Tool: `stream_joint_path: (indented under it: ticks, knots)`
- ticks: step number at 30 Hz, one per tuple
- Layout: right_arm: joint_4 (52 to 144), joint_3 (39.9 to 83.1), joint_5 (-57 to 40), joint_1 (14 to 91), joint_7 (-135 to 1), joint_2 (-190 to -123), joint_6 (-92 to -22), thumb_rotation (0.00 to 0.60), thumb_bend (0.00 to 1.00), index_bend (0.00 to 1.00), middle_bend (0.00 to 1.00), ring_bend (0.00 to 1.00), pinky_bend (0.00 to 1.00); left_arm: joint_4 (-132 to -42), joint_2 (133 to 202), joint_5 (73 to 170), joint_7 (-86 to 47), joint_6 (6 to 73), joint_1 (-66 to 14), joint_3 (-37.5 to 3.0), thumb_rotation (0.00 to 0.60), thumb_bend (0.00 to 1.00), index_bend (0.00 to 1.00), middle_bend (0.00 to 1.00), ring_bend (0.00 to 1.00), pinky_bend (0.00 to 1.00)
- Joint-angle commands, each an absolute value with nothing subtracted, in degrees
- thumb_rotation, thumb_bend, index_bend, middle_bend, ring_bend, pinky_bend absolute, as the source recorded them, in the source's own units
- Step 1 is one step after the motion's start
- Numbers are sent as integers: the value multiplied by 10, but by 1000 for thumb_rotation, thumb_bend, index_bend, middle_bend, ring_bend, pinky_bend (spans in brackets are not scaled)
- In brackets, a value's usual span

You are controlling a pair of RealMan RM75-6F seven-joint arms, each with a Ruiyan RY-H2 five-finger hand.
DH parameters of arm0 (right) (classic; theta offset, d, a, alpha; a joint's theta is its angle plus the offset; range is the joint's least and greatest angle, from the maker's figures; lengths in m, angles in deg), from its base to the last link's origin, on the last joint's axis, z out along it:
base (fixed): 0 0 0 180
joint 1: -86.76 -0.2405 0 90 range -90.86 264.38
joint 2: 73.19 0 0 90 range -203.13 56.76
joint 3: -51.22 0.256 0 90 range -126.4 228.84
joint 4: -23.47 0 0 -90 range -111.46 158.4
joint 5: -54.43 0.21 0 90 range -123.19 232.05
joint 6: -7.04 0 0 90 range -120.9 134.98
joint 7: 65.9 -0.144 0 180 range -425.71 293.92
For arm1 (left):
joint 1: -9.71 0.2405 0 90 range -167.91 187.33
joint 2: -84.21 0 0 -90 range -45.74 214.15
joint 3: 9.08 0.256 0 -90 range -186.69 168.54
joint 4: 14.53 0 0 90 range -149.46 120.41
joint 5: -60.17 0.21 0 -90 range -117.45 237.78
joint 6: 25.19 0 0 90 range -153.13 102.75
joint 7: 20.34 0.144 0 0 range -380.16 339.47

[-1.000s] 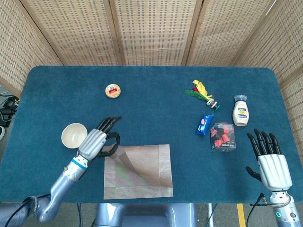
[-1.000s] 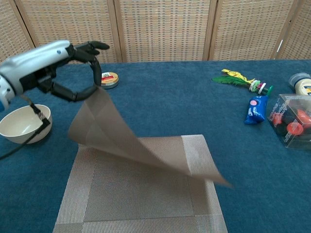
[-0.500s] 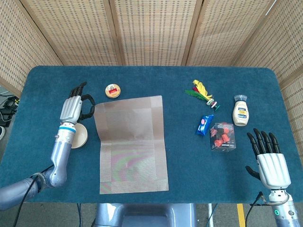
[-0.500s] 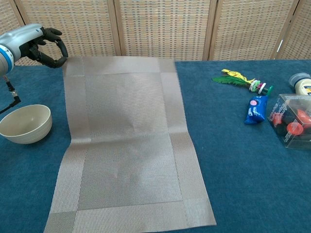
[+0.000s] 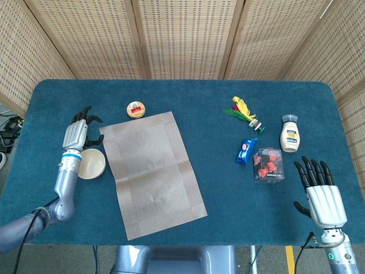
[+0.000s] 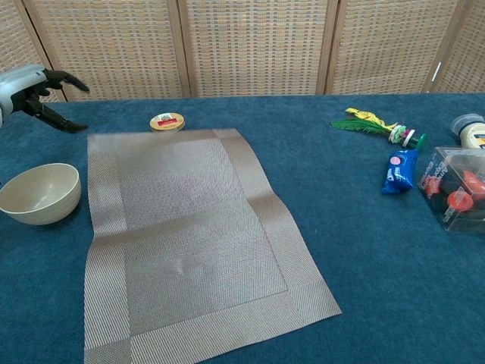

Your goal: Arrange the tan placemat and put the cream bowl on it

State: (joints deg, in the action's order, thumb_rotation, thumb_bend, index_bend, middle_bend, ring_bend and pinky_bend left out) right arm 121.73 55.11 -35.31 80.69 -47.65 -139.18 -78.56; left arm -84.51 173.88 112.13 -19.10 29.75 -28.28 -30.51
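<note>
The tan placemat (image 5: 153, 170) (image 6: 189, 239) lies unfolded over the blue table, its far edge still in the air, slightly skewed, with a crease across its middle. The cream bowl (image 5: 91, 164) (image 6: 39, 192) stands upright just left of the mat, off it. My left hand (image 5: 76, 132) (image 6: 34, 89) hovers above and behind the bowl, near the mat's far left corner, fingers spread and holding nothing. My right hand (image 5: 321, 193) shows only in the head view, at the near right edge of the table, open with fingers straight.
A round tin (image 5: 136, 109) (image 6: 167, 121) sits just beyond the mat's far edge. On the right lie a feathered shuttlecock (image 5: 244, 112), a blue packet (image 5: 246, 150), a clear box of red items (image 5: 268, 165) and a squeeze bottle (image 5: 290, 133).
The left hand swept the folded half of the mat open and let go with its far edge still in the air. It then drew back left past the bowl. The right hand barely moved.
</note>
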Motion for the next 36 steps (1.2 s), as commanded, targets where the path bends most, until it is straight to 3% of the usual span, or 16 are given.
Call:
stream_joint_path:
  ticks: [1,9,21,29,36]
  knots:
    - [1214,547,-359,804,-478,-1394,-782,600,0,0,0,0,0,-880,1718,1178,-243,346,-255,-300,600,0,0,0,0,0]
    - [1195,533,-399,785,-490,-1402,-761,600,0,10,0,0,0,-1008,1629,1207,-220,419,-193,-282,600,0,0,0,0,0]
    - [1112,482,-551,663,-575,-1428,-635,600,0,99,0,0,0,-1223,1491,1243,-32,597,-75,-211,600,0,0,0,0,0]
    - [1089,480,-574,600,-610,-1482,-578,600,0,108,0,0,0,-1241,1478,1289,-17,631,-35,-169,600,0,0,0,0,0]
    - [1085,491,-553,558,-584,-1534,-508,600,0,100,0,0,0,-1230,1484,1293,-20,628,-27,-163,600,0,0,0,0,0]
